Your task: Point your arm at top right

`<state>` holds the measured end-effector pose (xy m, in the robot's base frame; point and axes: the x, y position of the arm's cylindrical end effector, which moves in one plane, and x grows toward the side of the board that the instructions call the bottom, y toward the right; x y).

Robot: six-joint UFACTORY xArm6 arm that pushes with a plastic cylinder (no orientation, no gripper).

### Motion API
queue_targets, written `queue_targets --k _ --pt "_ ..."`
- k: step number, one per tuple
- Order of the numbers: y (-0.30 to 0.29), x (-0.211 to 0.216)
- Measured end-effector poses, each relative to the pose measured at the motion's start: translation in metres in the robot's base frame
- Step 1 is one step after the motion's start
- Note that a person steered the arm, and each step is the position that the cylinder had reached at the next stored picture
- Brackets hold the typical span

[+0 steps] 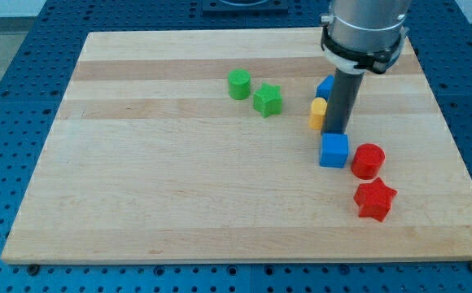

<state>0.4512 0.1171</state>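
My tip rests on the wooden board at the view's right, just above a blue cube. The rod partly hides a yellow block and another blue block on its left side. A red cylinder sits to the right of the blue cube, and a red star lies below it. A green cylinder and a green star sit to the left of the tip, near the board's top middle.
The board lies on a blue perforated table. The arm's grey wrist hangs over the board's top right part.
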Motion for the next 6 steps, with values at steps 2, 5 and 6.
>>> queue_targets --k 2,5,6 --pt "-0.019 0.007" --pt "-0.005 -0.029" --pt "-0.019 -0.026"
